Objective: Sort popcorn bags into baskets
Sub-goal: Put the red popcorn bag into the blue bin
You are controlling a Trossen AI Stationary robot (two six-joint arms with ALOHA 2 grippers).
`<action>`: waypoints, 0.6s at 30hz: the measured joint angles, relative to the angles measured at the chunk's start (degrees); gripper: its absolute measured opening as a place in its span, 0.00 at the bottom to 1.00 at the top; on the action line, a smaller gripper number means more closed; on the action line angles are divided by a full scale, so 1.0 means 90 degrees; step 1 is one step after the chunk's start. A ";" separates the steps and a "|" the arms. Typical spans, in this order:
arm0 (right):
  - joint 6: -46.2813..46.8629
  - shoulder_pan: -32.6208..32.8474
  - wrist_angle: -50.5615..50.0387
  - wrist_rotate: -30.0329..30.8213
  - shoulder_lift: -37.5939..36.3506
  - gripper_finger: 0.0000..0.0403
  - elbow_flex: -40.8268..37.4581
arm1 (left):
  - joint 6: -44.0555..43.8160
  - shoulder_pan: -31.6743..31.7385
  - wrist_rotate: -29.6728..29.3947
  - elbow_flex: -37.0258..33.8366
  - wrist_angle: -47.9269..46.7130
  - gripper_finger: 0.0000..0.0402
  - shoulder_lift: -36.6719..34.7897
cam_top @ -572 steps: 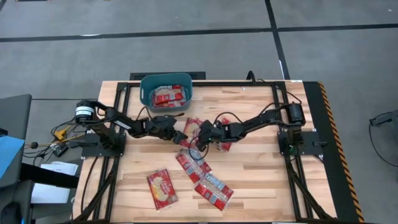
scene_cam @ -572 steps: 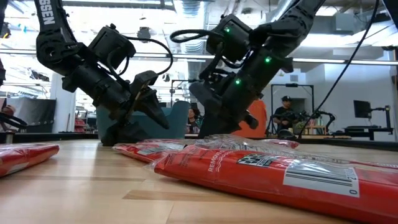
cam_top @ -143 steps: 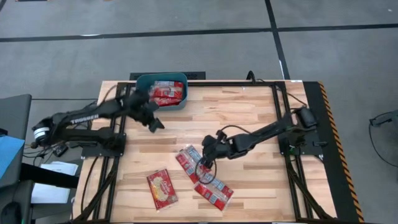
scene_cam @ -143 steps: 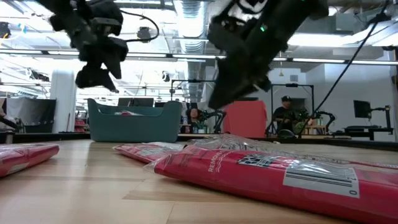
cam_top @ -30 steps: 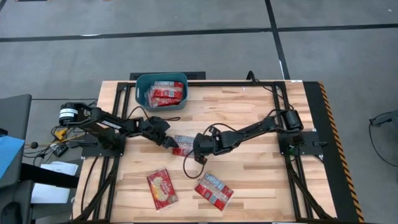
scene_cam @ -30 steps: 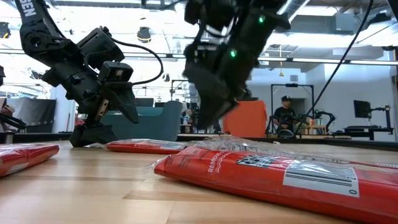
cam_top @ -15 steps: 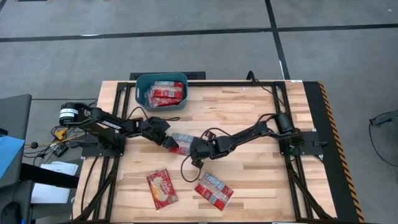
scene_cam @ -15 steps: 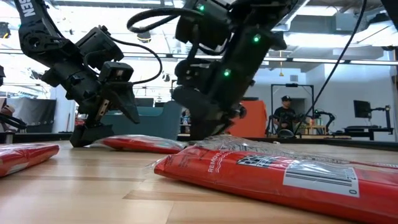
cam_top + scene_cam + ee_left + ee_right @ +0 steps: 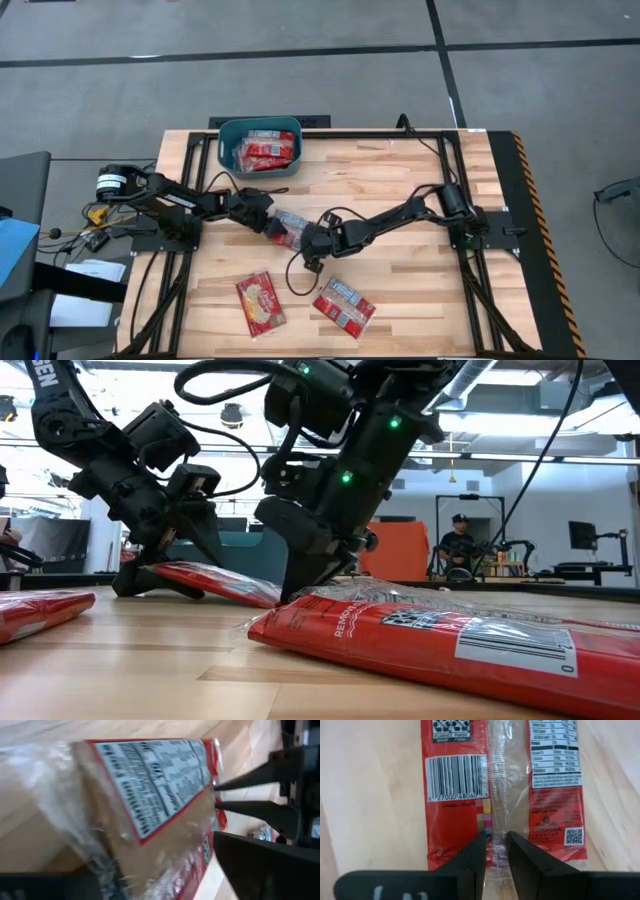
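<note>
High view
- Table: a wooden top is carrying both dark arms, one reaching in from each side.
- Basket: a teal bin is sitting at the table's 11 o'clock edge, with red popcorn bags lying inside.
- Left gripper: it is reaching toward 3 o'clock and meeting one end of a red bag just left of the table's middle.
- Right gripper: it is reaching toward 9 o'clock onto that bag's other end.
- Loose bags: one is lying at 7 o'clock and another at 6 o'clock, both well apart from the grippers.

Low view
- Shared bag: it is slanting, higher at the left gripper and lower at the right gripper.
- Nearest bag: it is lying flat across the foreground at 5 o'clock.
- Background: a person is sitting far behind the table.

Left wrist view
- Left jaws: the bag's end is lying between them, wrapper crumpling against one; whether they are clamping it I cannot tell.
- Bag face: the pale nutrition panel is showing.

Right wrist view
- Right jaws: they are nearly together, with a gap between them at the clear centre seam of the bag, which is lying barcode side up on the wood.
</note>
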 joint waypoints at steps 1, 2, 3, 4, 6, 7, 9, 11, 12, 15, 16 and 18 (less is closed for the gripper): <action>0.0000 0.0017 -0.0089 -0.0006 0.0000 0.26 0.0046 | -0.0006 0.0000 -0.0036 0.0005 0.0013 0.53 0.0002; -0.0002 0.0034 -0.0225 -0.0011 0.0000 0.26 0.0109 | -0.0004 -0.0002 -0.0080 0.0003 0.0017 0.48 0.0002; -0.0003 0.0038 -0.0403 -0.0016 0.0000 0.26 0.0198 | -0.0006 -0.0004 -0.0118 0.0002 0.0015 0.42 0.0002; -0.0005 0.0052 -0.0582 -0.0023 0.0000 0.26 0.0290 | -0.0007 -0.0005 -0.0159 0.0002 0.0015 0.35 0.0000; -0.0021 0.0087 -0.0886 -0.0007 0.0000 0.26 0.0465 | 0.0016 -0.0005 -0.0235 0.0000 0.0015 0.23 -0.0001; -0.0024 0.0092 -0.1021 -0.0002 0.0000 0.26 0.0535 | 0.0068 -0.0005 -0.0262 0.0000 0.0017 0.16 -0.0005; -0.0047 0.0120 -0.1318 0.0021 0.0000 0.26 0.0666 | 0.0165 -0.0009 -0.0305 0.0000 0.0015 0.06 -0.0005; -0.0165 0.0156 -0.1659 0.0063 0.0000 0.26 0.0828 | 0.0153 -0.0010 -0.0294 -0.0002 0.0061 0.04 -0.0005; -0.0246 0.0170 -0.1864 0.0144 0.0000 0.26 0.0912 | 0.0098 -0.0006 -0.0260 -0.0005 0.0148 0.05 -0.0005; -0.0392 0.0253 -0.2710 0.0511 0.0000 0.26 0.1151 | -0.0064 0.0000 -0.0034 -0.0015 0.0540 0.06 -0.0110; -0.0433 0.0281 -0.2991 0.0612 0.0000 0.26 0.1210 | -0.0125 0.0002 0.0005 -0.0019 0.0572 0.06 -0.0165; -0.0443 0.0329 -0.3466 0.0711 -0.0002 0.26 0.1282 | -0.0236 0.0034 0.0096 0.0000 0.0562 0.03 -0.0418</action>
